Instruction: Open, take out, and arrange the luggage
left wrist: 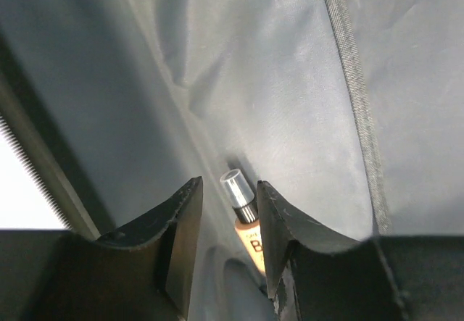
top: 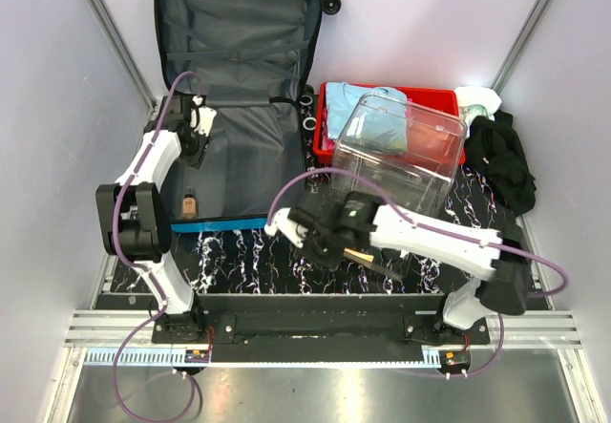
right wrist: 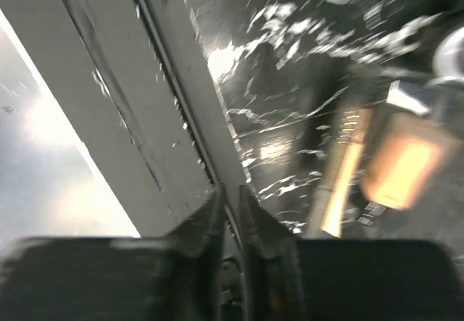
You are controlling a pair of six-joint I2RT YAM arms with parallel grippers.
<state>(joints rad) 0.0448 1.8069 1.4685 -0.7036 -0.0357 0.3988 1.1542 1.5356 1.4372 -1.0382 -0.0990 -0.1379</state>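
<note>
**Luggage** (top: 239, 79): open, lid up. Its lining lies directly under the left pincer (left wrist: 230, 185) and well apart from the right pincer (right wrist: 229, 190).
**Opening:** done.
**Left pincer:** jaws apart. A small silver-capped tube (left wrist: 245, 223) sits in the gap just ahead, not clamped.
**Right pincer:** jaws almost together with nothing between them, over the table (right wrist: 290, 60). Blurred gold items (right wrist: 341, 183) lie just beside it.
**Outstanding, by judgement:** putting the items from the table into the suitcase, then arranging.

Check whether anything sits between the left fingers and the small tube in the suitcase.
Nothing visible does. In the wrist view the tube lies on the bare lining of the suitcase, framed by the open left fingers, with only fabric around it.
</note>
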